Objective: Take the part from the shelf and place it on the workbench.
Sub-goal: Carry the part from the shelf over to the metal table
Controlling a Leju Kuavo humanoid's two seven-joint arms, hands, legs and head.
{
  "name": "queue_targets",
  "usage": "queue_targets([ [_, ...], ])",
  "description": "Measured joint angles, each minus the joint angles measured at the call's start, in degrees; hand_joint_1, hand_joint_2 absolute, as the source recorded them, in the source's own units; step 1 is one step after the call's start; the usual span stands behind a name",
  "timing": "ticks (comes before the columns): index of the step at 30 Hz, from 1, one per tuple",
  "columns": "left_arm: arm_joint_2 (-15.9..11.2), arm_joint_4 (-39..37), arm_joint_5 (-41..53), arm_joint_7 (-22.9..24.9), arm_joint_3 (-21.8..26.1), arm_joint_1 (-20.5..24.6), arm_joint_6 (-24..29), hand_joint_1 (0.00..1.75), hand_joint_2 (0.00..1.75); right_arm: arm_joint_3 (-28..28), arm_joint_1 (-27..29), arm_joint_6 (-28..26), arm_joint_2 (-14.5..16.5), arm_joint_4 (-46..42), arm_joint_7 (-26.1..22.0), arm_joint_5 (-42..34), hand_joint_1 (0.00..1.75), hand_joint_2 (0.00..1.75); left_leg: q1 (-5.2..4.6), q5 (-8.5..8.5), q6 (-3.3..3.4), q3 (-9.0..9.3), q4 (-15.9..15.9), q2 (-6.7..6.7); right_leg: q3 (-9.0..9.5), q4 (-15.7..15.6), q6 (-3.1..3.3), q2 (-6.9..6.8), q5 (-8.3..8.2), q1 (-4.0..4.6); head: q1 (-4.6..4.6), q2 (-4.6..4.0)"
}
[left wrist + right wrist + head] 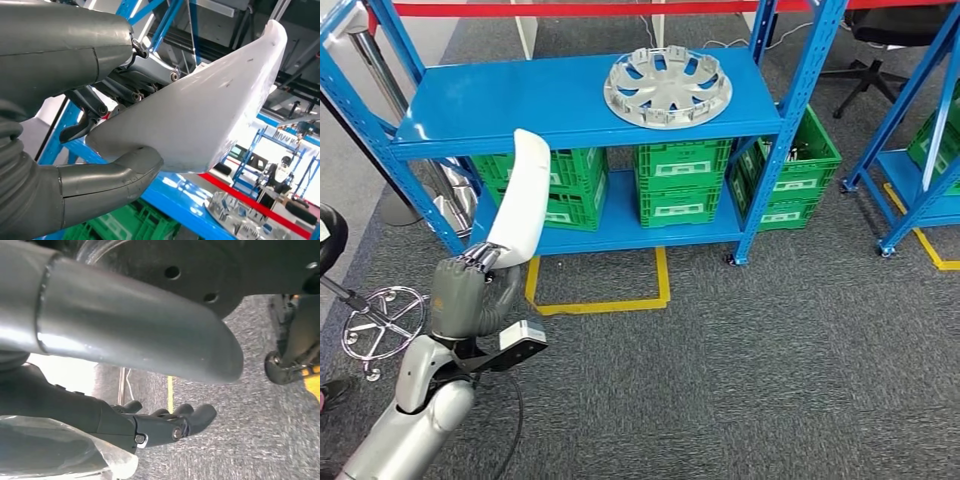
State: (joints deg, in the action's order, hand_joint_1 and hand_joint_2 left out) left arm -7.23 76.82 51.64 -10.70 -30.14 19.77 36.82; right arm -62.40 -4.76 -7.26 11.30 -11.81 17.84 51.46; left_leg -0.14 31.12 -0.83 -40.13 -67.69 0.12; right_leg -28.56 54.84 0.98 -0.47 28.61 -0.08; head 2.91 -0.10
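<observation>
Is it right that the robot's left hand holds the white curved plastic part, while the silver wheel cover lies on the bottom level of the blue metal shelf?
Not quite. In the head view the silver wheel cover lies on the top level of the blue metal shelf, above the green crates. The rest holds: the left hand holds the white curved plastic part.

left hand [463, 290] raised on a bent arm, fingers [86, 107] and thumb clamped; right hand [151, 425] empty, fingers apart.

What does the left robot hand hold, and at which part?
The left robot hand holds the white curved part at its lower end, thumb under, fingers above.
</observation>
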Motion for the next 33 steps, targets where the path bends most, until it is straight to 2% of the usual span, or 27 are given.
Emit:
queue_targets([
  [1, -0.04, -0.04, -0.01, 0.01, 0.0, -0.08, -0.05, 1.75, 1.75, 0.0, 0.01, -0.01, 0.0, 0.0, -0.05, 0.09, 0.0, 0.0, 0.13, 1.45, -0.2, -0.52, -3.58, 0.0, -0.81, 0.33, 0.04, -0.03, -0.4, 0.03, -0.03, 0.0],
  [2, -0.05, -0.08, -0.01, 0.02, 0.0, -0.17, -0.1, 1.75, 1.75, 0.0, 0.01, -0.03, 0.0, 0.0, -0.1, 0.18, 0.0, 0.0, 0.26, 1.52, -0.34, -0.4, -5.63, 0.0, -1.68, 0.73, 0.01, -0.05, -0.75, 0.04, -0.02, 0.0],
  [3, -0.07, -0.1, -0.02, 0.02, 0.0, -0.26, -0.1, 1.75, 1.75, 0.0, 0.0, -0.05, 0.0, -0.01, -0.14, 0.25, 0.0, 0.0, 0.37, 0.5, -0.41, 0.6, -5.62, 0.0, -2.55, 1.18, -0.06, -0.06, -1.05, 0.03, -0.03, 0.0],
  [4, -0.07, -0.12, -0.01, 0.02, 0.0, -0.32, -0.1, 1.75, 1.75, 0.0, -0.01, -0.07, 0.0, -0.01, -0.17, 0.33, 0.0, 0.0, 0.46, -1.09, -0.37, 2.49, -3.51, 0.0, -3.33, 1.66, -0.16, -0.05, -1.28, 0.02, -0.03, -0.01],
  [5, -0.07, -0.13, -0.01, 0.02, 0.0, -0.34, -0.1, 1.75, 1.75, 0.0, 0.01, -0.08, 0.0, 0.0, -0.19, 0.4, 0.0, 0.0, 0.51, -2.34, -0.22, 4.89, 0.01, 0.0, -4.02, 2.14, -0.29, -0.04, -1.45, 0.01, -0.03, -0.01],
  [7, -0.07, -0.11, 0.01, 0.02, 0.0, -0.35, -0.1, 1.75, 1.75, 0.0, -0.02, -0.08, 0.01, 0.01, -0.18, 0.49, 0.0, 0.0, 0.36, -2.89, 0.23, 8.95, 6.73, -0.03, -5.08, 2.93, -0.78, -0.04, -1.85, 0.08, -0.01, -0.01],
  [9, -0.08, -0.1, 0.0, 0.02, 0.0, -0.4, -0.11, 1.75, 1.75, 0.0, -0.03, -0.1, 0.01, 0.01, -0.1, 0.51, 0.0, 0.0, 0.04, -2.54, 0.7, 10.05, 9.25, -0.08, -5.75, 3.08, -1.56, -0.08, -2.62, 0.04, 0.01, -0.01],
  [11, -0.04, -0.1, -0.01, 0.04, 0.0, -0.41, -0.17, 1.75, 1.75, 0.0, 0.04, -0.17, -0.02, 0.01, 0.06, 0.52, 0.0, 0.0, 0.15, -3.19, 1.35, 9.69, 10.1, 0.01, -6.33, 3.09, -2.36, 0.08, -2.75, 0.01, -0.01, -0.01],
  [12, 0.02, -0.1, -0.01, 0.05, -0.01, -0.4, -0.21, 1.75, 1.75, 0.0, 0.05, -0.22, -0.03, 0.01, 0.12, 0.54, 0.0, 0.0, 0.32, -3.63, 1.79, 9.39, 10.52, 0.08, -6.96, 3.93, -2.7, 0.19, -1.58, 0.01, 0.11, -0.01],
  [13, 0.1, -0.1, 0.0, 0.06, -0.01, -0.41, -0.23, 1.75, 1.75, 0.0, 0.05, -0.23, -0.04, 0.01, 0.15, 0.55, 0.0, 0.0, 0.5, -4.11, 2.14, 8.97, 10.92, 0.16, -7.85, 5.9, -2.99, 0.3, 0.43, -0.01, 0.24, -0.01],
  [15, 0.2, -0.1, 0.01, 0.06, -0.02, -0.48, -0.25, 1.75, 1.75, 0.0, 0.03, -0.24, -0.04, 0.01, 0.15, 0.58, 0.0, 0.0, 0.52, -5.06, 2.54, 7.75, 10.95, 0.24, -10.0, 12.74, -3.42, 0.37, 5.49, -0.2, 0.54, 0.0],
  [16, 0.21, -0.11, 0.01, 0.06, -0.02, -0.52, -0.25, 1.75, 1.75, 0.0, 0.03, -0.23, -0.04, 0.01, 0.15, 0.6, 0.0, 0.0, 0.48, -5.54, 2.54, 7.09, 10.86, 0.28, -10.66, 16.12, -3.58, 0.37, 6.94, -0.25, 0.56, 0.0],
  [17, 0.21, -0.11, 0.01, 0.06, -0.03, -0.55, -0.26, 1.75, 1.75, 0.0, 0.04, -0.23, -0.04, 0.01, 0.16, 0.62, 0.0, 0.0, 0.46, -6.0, 2.51, 6.44, 10.74, 0.31, -10.71, 18.22, -3.69, 0.37, 7.17, -0.27, 0.58, 0.0],
  [18, 0.21, -0.12, 0.01, 0.06, -0.03, -0.56, -0.26, 1.75, 1.75, 0.0, 0.04, -0.23, -0.04, 0.01, 0.17, 0.63, 0.0, 0.0, 0.44, -6.45, 2.45, 5.78, 10.6, 0.33, -9.88, 18.42, -3.71, 0.37, 6.15, -0.27, 0.59, 0.0],
  [19, 0.21, -0.13, 0.01, 0.06, -0.04, -0.56, -0.26, 1.75, 1.75, 0.0, 0.02, -0.23, -0.04, 0.01, 0.19, 0.63, 0.0, 0.0, 0.45, -6.87, 2.36, 5.14, 10.43, 0.33, -8.06, 16.5, -3.66, 0.38, 4.33, -0.27, 0.6, 0.0],
  [20, 0.21, -0.12, 0.01, 0.06, -0.04, -0.56, -0.26, 1.75, 1.75, 0.0, -0.03, -0.23, -0.04, 0.0, 0.2, 0.63, 0.0, 0.0, 0.46, -7.28, 2.21, 4.55, 10.23, 0.32, -5.48, 12.89, -3.54, 0.39, 2.73, -0.27, 0.61, 0.0],
  [21, 0.21, -0.11, 0.01, 0.06, -0.04, -0.55, -0.25, 1.75, 1.75, 0.0, -0.1, -0.22, -0.04, 0.0, 0.21, 0.62, 0.0, 0.0, 0.4, -7.7, 1.99, 4.03, 10.04, 0.29, -2.51, 8.6, -3.41, 0.43, 2.03, -0.21, 0.61, -0.01],
  [22, 0.21, -0.11, 0.01, 0.06, -0.04, -0.55, -0.25, 1.75, 1.75, 0.0, -0.16, -0.21, -0.04, 0.0, 0.22, 0.62, 0.0, 0.0, 0.35, -8.16, 1.73, 3.63, 9.93, 0.26, -0.11, 4.84, -3.21, 0.5, 2.0, -0.13, 0.59, -0.01],
  [23, 0.22, -0.1, 0.01, 0.06, -0.05, -0.54, -0.24, 1.75, 1.75, 0.0, -0.18, -0.2, -0.04, 0.0, 0.22, 0.61, 0.0, 0.0, 0.31, -8.69, 1.45, 3.37, 9.92, 0.25, 1.34, 2.38, -3.05, 0.58, 2.39, -0.04, 0.57, -0.01],
  [24, 0.23, -0.1, 0.01, 0.06, -0.06, -0.53, -0.24, 1.75, 1.75, 0.0, -0.18, -0.19, -0.04, 0.01, 0.22, 0.61, 0.0, 0.0, 0.29, -9.27, 1.16, 3.22, 10.03, 0.24, 1.87, 1.35, -2.81, 0.64, 2.66, 0.09, 0.55, -0.01],
  [26, 0.2, -0.11, 0.0, 0.06, -0.1, -0.57, -0.24, 1.75, 1.75, -0.01, -0.09, -0.17, -0.04, 0.01, 0.26, 0.57, 0.0, 0.0, 0.32, -9.79, 0.56, 2.9, 10.21, 0.18, 0.91, 1.15, -1.95, 0.54, 1.78, 0.02, 0.52, -0.01],
  [27, 0.16, -0.11, -0.01, 0.06, -0.11, -0.59, -0.25, 1.75, 1.75, -0.02, -0.1, -0.17, -0.04, 0.0, 0.28, 0.55, 0.0, 0.0, 0.34, -8.69, 0.21, 2.58, 9.69, 0.14, 0.35, 1.11, -1.34, 0.42, 1.19, -0.07, 0.44, -0.01],
  [28, 0.11, -0.12, -0.01, 0.06, -0.13, -0.61, -0.25, 1.75, 1.75, -0.02, -0.12, -0.18, -0.04, 0.0, 0.3, 0.53, 0.0, 0.0, 0.37, -6.36, -0.11, 2.07, 8.02, 0.11, -0.37, 1.04, -0.81, 0.29, 0.48, -0.18, 0.35, -0.01],
  [30, 0.04, -0.13, -0.02, 0.06, -0.14, -0.64, -0.26, 1.75, 1.75, -0.02, -0.17, -0.19, -0.04, 0.0, 0.31, 0.52, 0.0, 0.0, 0.48, 0.03, -0.62, 0.77, 1.4, 0.09, -1.88, 1.17, -0.19, 0.13, -0.91, -0.15, 0.21, -0.01],
  [31, 0.03, -0.13, -0.02, 0.06, -0.15, -0.67, -0.26, 1.75, 1.75, -0.02, -0.16, -0.19, -0.04, 0.01, 0.31, 0.52, 0.0, 0.0, 0.51, 2.29, -0.76, 0.28, -2.61, 0.09, -2.82, 1.31, -0.14, 0.07, -1.6, -0.1, 0.2, 0.0],
  [32, 0.02, -0.13, -0.02, 0.06, -0.17, -0.69, -0.26, 1.75, 1.75, -0.02, -0.15, -0.19, -0.04, 0.01, 0.31, 0.52, 0.0, 0.0, 0.52, 3.01, -0.83, 0.2, -5.67, 0.09, -3.8, 1.52, -0.16, 0.01, -2.22, -0.06, 0.2, 0.0],
  [33, 0.02, -0.13, -0.02, 0.06, -0.2, -0.71, -0.26, 1.75, 1.75, -0.02, -0.15, -0.19, -0.04, 0.01, 0.31, 0.52, 0.0, 0.0, 0.52, 2.31, -0.82, 0.74, -7.24, 0.09, -4.82, 1.8, -0.22, -0.03, -2.79, -0.03, 0.2, 0.01],
])
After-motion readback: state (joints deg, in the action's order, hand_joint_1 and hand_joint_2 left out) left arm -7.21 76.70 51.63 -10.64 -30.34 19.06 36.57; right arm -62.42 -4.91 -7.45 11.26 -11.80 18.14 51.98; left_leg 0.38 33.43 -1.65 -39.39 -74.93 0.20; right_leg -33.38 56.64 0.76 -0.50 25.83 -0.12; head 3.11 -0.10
